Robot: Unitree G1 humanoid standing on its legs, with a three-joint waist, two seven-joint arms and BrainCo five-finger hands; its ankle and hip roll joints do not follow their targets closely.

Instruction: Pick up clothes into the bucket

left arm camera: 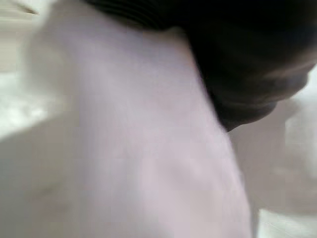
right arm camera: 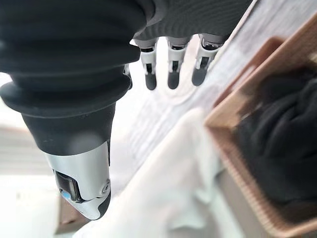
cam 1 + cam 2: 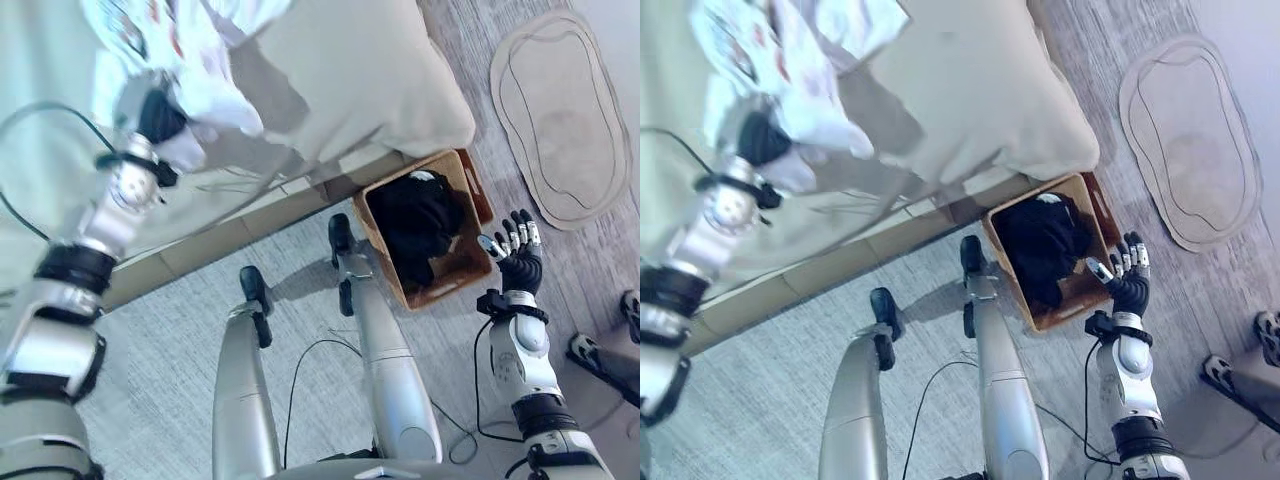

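Observation:
A white printed garment (image 3: 215, 90) hangs bunched over the bed, draped round my left hand (image 3: 160, 115), whose fingers are buried in the cloth; the same white cloth (image 1: 138, 148) lies right against the hand in the left wrist view. A brown woven basket (image 3: 400, 285) stands on the floor by the bed's corner with black clothes (image 3: 420, 220) inside. Just beside the basket's right side, my right hand (image 3: 520, 262) is open with straight fingers (image 2: 171, 74) and holds nothing. The right wrist view has the basket's rim (image 2: 237, 148) and the black clothes (image 2: 287, 144).
The bed carries a beige duvet (image 3: 350, 80) that overhangs near the basket. A pale oval rug (image 3: 560, 120) lies on the wooden floor at the far right. A person's shoes (image 3: 600, 355) stand at the right edge. Grey wooden floor lies in front of the bed.

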